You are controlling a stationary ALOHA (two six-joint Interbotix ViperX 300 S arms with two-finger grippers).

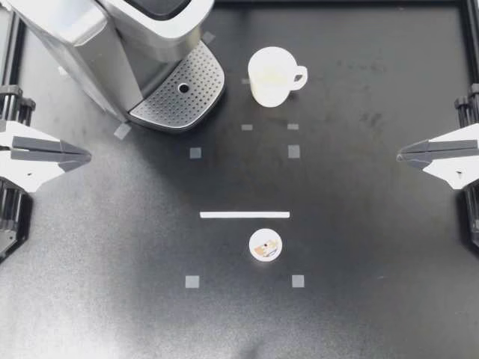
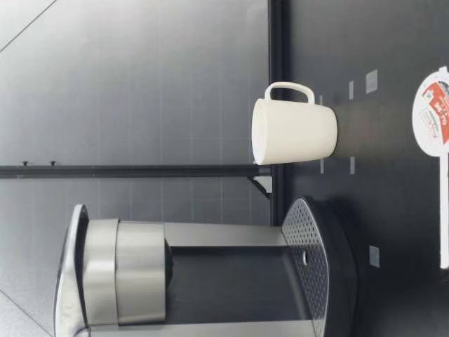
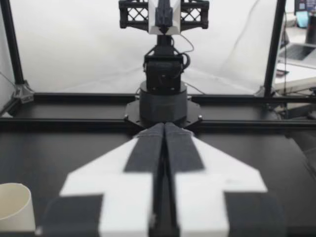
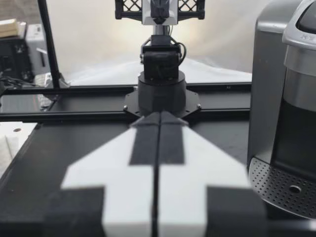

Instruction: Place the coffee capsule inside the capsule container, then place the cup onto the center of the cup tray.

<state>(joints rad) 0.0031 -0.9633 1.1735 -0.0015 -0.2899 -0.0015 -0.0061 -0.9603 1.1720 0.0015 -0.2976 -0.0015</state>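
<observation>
A white cup (image 1: 271, 76) stands upright at the table's back middle, handle toward my right arm, just beside the coffee machine (image 1: 112, 45). The machine's perforated cup tray (image 1: 183, 93) is bare. The coffee capsule (image 1: 265, 245) lies foil-up near the front middle, just in front of a white strip (image 1: 245, 215). My left gripper (image 1: 87, 156) rests shut at the left edge and my right gripper (image 1: 400, 155) shut at the right edge, both far from cup and capsule. The low view shows the cup (image 2: 295, 132), capsule (image 2: 431, 112) and tray (image 2: 316, 270). Neither gripper holds anything.
Small grey tape squares (image 1: 195, 152) mark the black table top. A black frame rail (image 1: 337, 4) runs along the back. In the left wrist view the cup (image 3: 15, 210) sits beside my shut left gripper (image 3: 164, 127); in the right wrist view the machine (image 4: 286, 94) appears beside my right gripper (image 4: 159, 116).
</observation>
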